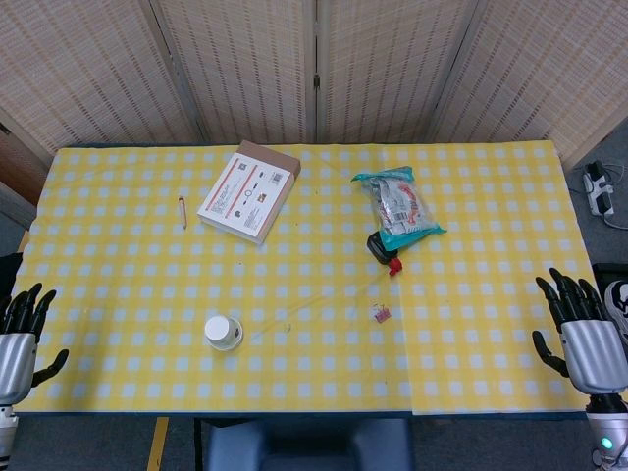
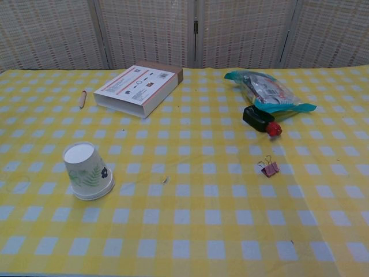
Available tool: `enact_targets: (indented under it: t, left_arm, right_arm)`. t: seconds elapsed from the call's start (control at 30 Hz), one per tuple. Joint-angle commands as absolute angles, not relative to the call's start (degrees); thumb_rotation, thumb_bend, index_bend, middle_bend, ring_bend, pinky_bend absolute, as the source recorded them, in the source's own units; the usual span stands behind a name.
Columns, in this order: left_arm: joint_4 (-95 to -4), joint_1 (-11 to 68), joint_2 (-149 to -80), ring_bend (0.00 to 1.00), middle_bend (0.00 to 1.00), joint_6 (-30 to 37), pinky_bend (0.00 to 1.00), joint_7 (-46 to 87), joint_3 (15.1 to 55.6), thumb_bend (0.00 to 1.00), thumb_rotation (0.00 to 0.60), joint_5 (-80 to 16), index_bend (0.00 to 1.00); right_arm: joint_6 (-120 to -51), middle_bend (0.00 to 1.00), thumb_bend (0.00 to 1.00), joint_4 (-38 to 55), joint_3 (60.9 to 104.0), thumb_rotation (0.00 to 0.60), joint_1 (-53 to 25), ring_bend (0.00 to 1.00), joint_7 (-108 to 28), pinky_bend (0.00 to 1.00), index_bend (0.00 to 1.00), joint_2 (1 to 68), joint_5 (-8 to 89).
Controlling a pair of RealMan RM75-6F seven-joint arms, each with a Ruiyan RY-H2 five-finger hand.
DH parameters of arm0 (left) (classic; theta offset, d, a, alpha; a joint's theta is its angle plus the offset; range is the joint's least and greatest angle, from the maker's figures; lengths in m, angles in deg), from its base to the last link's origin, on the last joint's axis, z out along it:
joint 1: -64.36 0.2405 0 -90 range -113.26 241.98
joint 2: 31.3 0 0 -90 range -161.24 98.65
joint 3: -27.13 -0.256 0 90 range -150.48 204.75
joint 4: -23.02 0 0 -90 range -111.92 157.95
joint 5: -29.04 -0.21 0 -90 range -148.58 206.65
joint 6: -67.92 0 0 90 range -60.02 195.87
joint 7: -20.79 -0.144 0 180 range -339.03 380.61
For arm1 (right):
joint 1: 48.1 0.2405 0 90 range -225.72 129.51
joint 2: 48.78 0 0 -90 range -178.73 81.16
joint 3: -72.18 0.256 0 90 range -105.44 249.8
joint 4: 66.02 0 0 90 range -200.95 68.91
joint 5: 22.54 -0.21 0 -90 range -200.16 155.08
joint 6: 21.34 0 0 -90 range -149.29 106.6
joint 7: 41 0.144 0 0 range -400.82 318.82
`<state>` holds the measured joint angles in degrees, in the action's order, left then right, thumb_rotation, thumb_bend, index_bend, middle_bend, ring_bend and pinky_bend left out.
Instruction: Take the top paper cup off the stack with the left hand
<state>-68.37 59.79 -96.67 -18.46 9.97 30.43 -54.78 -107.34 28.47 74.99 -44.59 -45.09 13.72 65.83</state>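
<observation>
The paper cup stack point(image 1: 223, 332) stands upside down on the yellow checked tablecloth, near the front edge and left of centre. In the chest view the cup stack point(image 2: 87, 171) is white with a green leaf print, base up. My left hand point(image 1: 22, 336) hangs at the table's left front corner, fingers spread, holding nothing, well to the left of the cups. My right hand point(image 1: 581, 330) sits at the right front corner, fingers also apart and empty. Neither hand shows in the chest view.
A flat white and brown box point(image 1: 249, 190) lies at the back left with a pencil point(image 1: 183, 211) beside it. A teal snack bag point(image 1: 397, 205), a black object with a red cap point(image 1: 385, 250) and a pink binder clip point(image 1: 381, 313) lie right of centre.
</observation>
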Motion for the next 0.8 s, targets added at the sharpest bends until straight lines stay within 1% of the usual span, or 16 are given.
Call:
enact_targets:
  t: [0.03,0.23,0.43,0.53,0.63,0.8]
  left_arm:
    - [-68.7,59.6,-96.5,0.02,0.00,-17.8,0.00,9.6,30.3,0.30,0.600,-54.5,0.07]
    - [-68.9,59.4,-96.3,0.03,0.00,-18.0,0.00,9.6,30.4,0.30,0.600,-55.0,0.08]
    - [-68.2,58.7,-96.6,0.06,0.03,-18.2,0.00,10.1,30.4,0.30,0.600,-56.6,0.12]
    - [-68.4,57.4,-95.8,0.06,0.04,-16.9,0.00,11.0,30.3,0.31,0.600,-58.1,0.13]
    - [-68.4,55.5,-95.1,0.07,0.06,-15.3,0.00,13.2,30.4,0.33,0.600,-60.4,0.17]
    - [-68.6,51.2,-93.7,0.07,0.07,-10.8,0.00,16.5,29.6,0.36,0.600,-64.7,0.20]
  right_arm:
    - [-106.6,0.00,0.45,28.5,74.8,0.600,-44.2,0.05,-44.8,0.00,0.00,13.8,65.7]
    - [-107.5,0.00,0.45,28.4,75.0,0.600,-44.4,0.04,-44.5,0.00,0.00,13.6,65.9]
    - [-108.3,0.00,0.45,28.5,75.0,0.600,-44.8,0.04,-44.4,0.00,0.00,13.3,66.1]
    - [-109.0,0.00,0.45,28.8,75.3,0.600,-45.0,0.04,-44.6,0.00,0.00,12.8,66.1]
    - [-109.5,0.00,0.45,29.4,75.5,0.600,-45.1,0.04,-45.1,0.00,0.00,12.2,66.3]
    - [-109.9,0.00,0.45,30.4,75.8,0.600,-45.4,0.04,-45.8,0.00,0.00,11.4,65.9]
